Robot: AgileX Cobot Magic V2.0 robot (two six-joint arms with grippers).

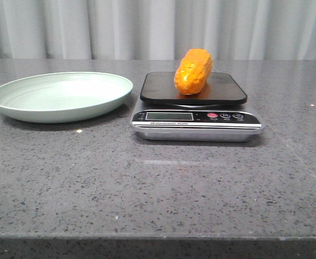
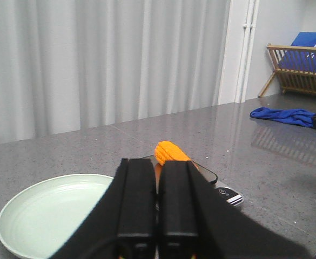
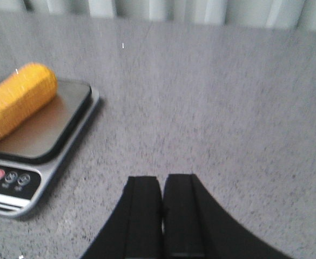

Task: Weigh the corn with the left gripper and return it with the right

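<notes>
Corn (image 1: pixel 193 70) lying on its side on the black platform of a digital kitchen scale (image 1: pixel 196 117), at the middle of a grey speckled table (image 1: pixel 158 189); cob angled, one end toward the curtain (image 1: pixel 158 27) behind. Scale display blank or unreadable from the front; red button and two dark buttons just beside it. Pale green plate (image 1: pixel 17 102) just beside the scale on the robot's left, rim close to the platform but apart from it; nothing in the plate.

Left gripper (image 2: pixel 156 216) off the corn, holding nothing, black fingers (image 2: pixel 136 205) pressed almost together with only a thin slit between. Right gripper (image 3: pixel 162 216) likewise drawn narrow, holding nothing, over bare table to the right of the scale.

Blue cloth (image 2: pixel 282 115) and wooden rack (image 2: pixel 301 73) far off in the left wrist view.
</notes>
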